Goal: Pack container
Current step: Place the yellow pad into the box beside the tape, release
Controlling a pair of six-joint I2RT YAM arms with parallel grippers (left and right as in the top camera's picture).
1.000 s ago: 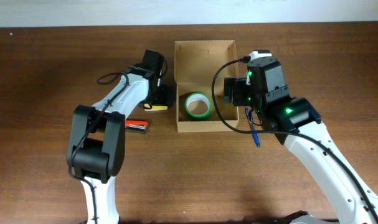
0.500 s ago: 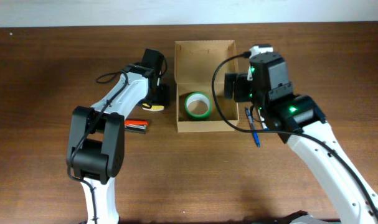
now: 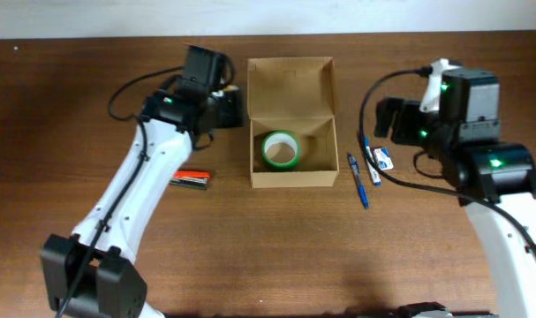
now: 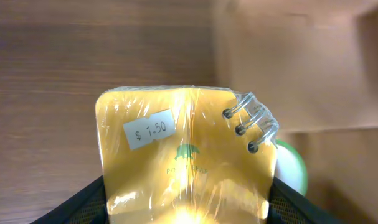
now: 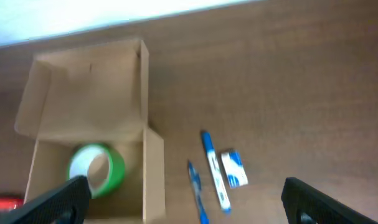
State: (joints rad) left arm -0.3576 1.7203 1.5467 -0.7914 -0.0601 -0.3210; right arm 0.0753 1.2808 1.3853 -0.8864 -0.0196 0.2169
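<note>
Notepad [image 4: 185, 149] now hangs clenched in our left tool [image 3: 216, 99], lifted beside the cardboard box [image 3: 290, 88]; our right tool [image 5: 185, 202] has backed away released, so we judge packing comes next.

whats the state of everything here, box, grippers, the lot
container: lid open
green tape roll: lying flat inside container
yellow notepad: plastic-wrapped, held in left gripper
left gripper: shut on yellow notepad
right gripper: open, empty
blue pens: lying loose outside container
</note>
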